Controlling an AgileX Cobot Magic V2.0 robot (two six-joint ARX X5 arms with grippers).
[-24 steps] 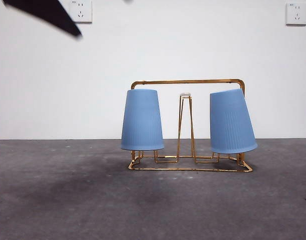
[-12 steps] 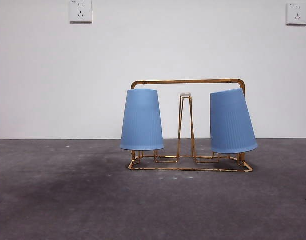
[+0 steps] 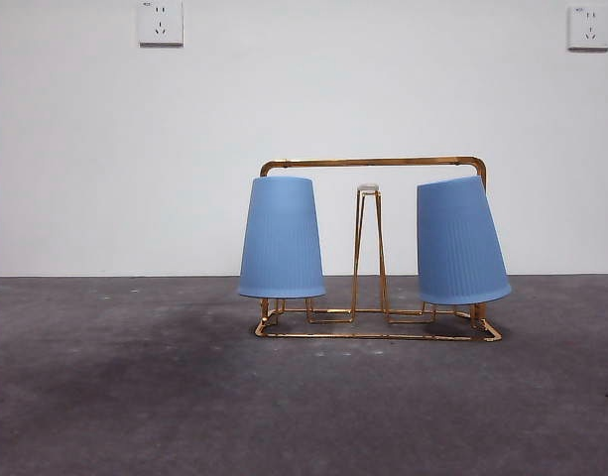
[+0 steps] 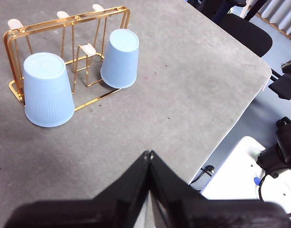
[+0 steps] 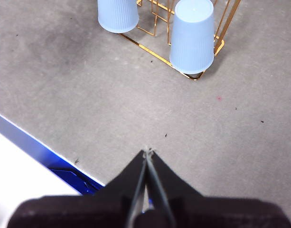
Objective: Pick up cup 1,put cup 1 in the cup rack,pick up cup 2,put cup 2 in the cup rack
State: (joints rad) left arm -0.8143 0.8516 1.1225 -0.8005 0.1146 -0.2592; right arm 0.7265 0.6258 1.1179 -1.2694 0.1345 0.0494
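Behind the grey counter [image 3: 135,397] a white wall is seen, with one socket [image 3: 160,22] high at the left of the front view and a second socket [image 3: 589,27] high at the right. Beyond the counter's edge, in the left wrist view, a dark chair [image 4: 245,35] and a white unit with cables [image 4: 249,175] are visible; in the right wrist view a blue strip [image 5: 36,147] runs along the counter's edge.

The gold wire rack [image 3: 375,162] stands on the counter, with a white-tipped peg [image 3: 368,188] upright between the two cups. Both blue cups are placed upside down on the rack. The cup on the left in the front view [image 3: 282,238] sits nearly upright, and the cup on the right in that view [image 3: 460,241] is tilted, its closed end leaning toward the rack's middle. The two cups are kept well apart by the middle peg.

Nothing is seen lying on the counter between the rack and either arm. The left pincer [image 4: 149,153] is pressed together and holds nothing; the rack [image 4: 64,28] and both cups lie well apart from it. The right pincer [image 5: 147,151] is likewise pressed together and empty, with the rack [image 5: 202,71] well away across bare counter.
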